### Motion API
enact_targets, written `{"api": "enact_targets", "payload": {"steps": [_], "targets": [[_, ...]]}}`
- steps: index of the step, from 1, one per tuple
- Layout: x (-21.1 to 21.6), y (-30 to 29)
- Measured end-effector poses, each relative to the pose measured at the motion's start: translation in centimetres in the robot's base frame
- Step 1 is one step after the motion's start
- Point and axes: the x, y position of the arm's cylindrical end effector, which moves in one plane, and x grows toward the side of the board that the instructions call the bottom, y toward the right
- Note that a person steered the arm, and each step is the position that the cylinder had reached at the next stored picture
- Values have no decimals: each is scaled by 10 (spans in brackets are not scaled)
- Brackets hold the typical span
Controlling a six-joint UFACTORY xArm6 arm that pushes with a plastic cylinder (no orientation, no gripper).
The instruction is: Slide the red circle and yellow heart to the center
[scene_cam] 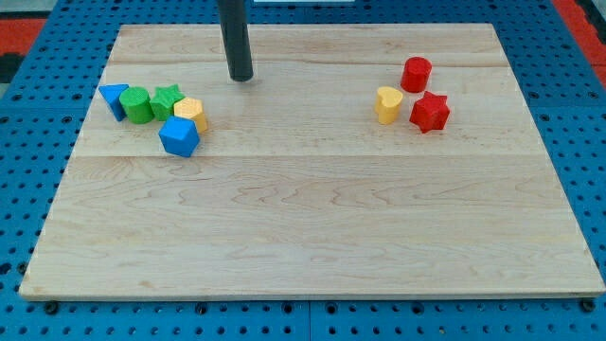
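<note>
Wooden bench (312,227), centre bare; my tip (241,77), no claw fitted, moving upper left by a five-block cluster (156,109); red circle (416,72), yellow heart (387,104), red star (429,112) huddled upper right, unpushed

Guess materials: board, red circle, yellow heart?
Board: pale wood, matte, with visible grain and plank seams. Red circle and yellow heart: likely plastic, solid colour with a slight sheen; possibly painted, can't tell.
</note>
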Motion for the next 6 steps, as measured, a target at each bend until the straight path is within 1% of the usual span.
{"api": "enact_targets", "payload": {"steps": [1,2,3,4,5,6], "targets": [[-28,66],[-42,143],[-42,242],[-9,263],[20,222],[62,198]]}}
